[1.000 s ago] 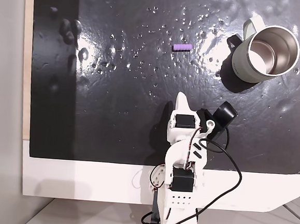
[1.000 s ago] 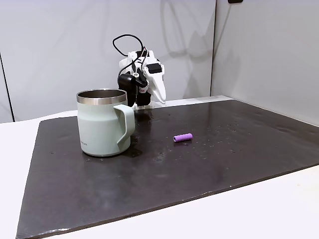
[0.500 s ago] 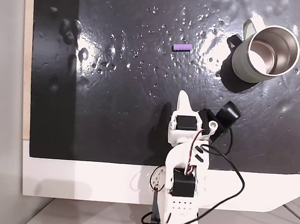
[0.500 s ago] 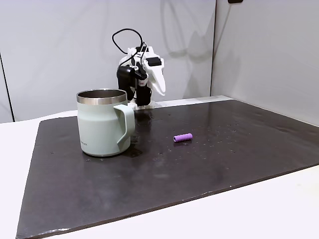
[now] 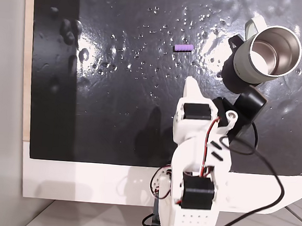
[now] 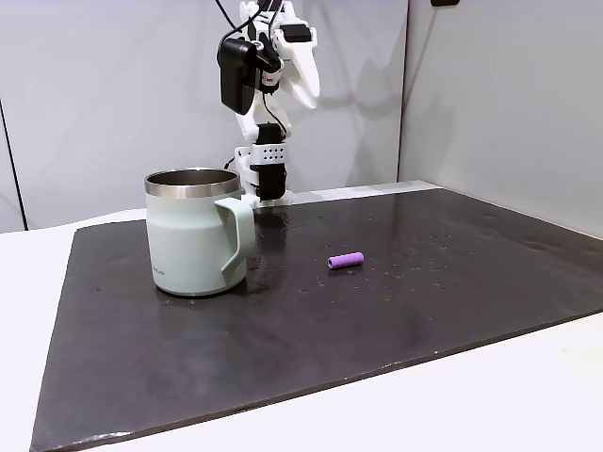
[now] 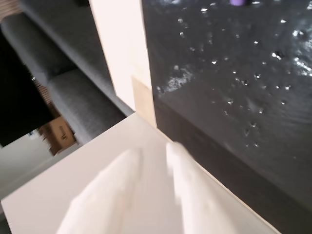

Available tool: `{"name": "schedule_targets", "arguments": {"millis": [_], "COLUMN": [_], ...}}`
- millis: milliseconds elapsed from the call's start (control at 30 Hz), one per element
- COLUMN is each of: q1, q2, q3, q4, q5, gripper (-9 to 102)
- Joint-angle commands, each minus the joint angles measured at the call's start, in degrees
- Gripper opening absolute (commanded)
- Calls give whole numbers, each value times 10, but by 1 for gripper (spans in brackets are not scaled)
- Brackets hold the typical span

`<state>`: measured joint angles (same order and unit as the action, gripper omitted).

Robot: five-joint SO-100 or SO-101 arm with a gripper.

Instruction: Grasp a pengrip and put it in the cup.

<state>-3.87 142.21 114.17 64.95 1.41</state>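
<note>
1. In a fixed view from above, the purple pengrip (image 5: 183,47) lies flat on the dark mat (image 5: 114,115) of the tabletop, left of the grey-green cup (image 5: 265,55) and well apart from it. The white gripper (image 5: 191,85) points toward it from nearer the arm's base, holding nothing
2. In a fixed view from the side, the gripper (image 6: 303,83) hangs high above the far edge, likely raised to reach out over the mat. The pengrip (image 6: 346,260) rests right of the cup (image 6: 196,232)
3. In the wrist view, the blurred gripper (image 7: 155,147) shows a narrow gap between its fingers, nearly closed and empty; the pengrip (image 7: 238,2) peeks in at the top edge
</note>
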Motion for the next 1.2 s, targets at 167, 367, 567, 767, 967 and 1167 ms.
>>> {"name": "schedule_targets", "arguments": {"millis": [167, 367, 567, 767, 967, 1167], "q1": [-9, -14, -10, -9, -1, 3], "q2": [-270, -442, -598, -680, -733, -774], "q3": [-286, -447, -531, -521, -519, -519], "q4": [133, 215, 260, 229, 198, 156], "q5": [16, 22, 19, 15, 11, -6], "gripper": [19, 23, 24, 24, 24, 24]}}
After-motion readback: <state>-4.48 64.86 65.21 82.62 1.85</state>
